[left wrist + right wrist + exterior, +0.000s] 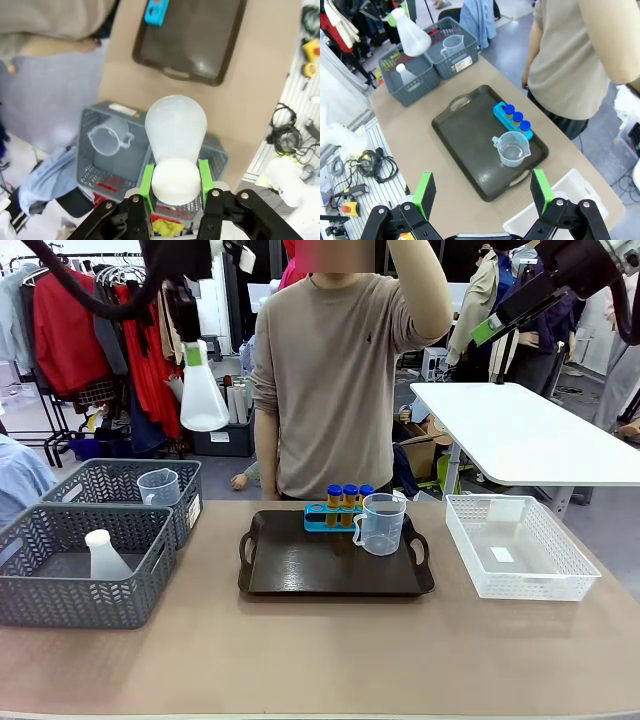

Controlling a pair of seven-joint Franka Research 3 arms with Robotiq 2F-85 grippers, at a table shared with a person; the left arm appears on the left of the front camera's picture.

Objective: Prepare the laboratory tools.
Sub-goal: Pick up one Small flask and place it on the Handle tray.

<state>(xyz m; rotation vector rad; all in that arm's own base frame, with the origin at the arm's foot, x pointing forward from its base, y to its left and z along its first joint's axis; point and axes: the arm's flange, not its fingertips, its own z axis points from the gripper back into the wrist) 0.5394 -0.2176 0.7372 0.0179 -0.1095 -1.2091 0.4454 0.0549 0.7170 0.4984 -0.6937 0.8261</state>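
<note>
1. White translucent conical flask [203,392] hangs by its neck in the left gripper [176,181], jaws clamped, high above the grey baskets [118,502], far left.
2. Right gripper [482,192] waits raised, jaws wide, empty.
3. Beaker [381,523] and capped tubes [349,496] stand on the tray [300,565], probably the flask's destination.

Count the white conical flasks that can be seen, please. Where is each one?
2. One conical flask hangs in the air, held at its neck by the left gripper. The other flask stands in the nearer grey basket. None seems hidden.
</note>
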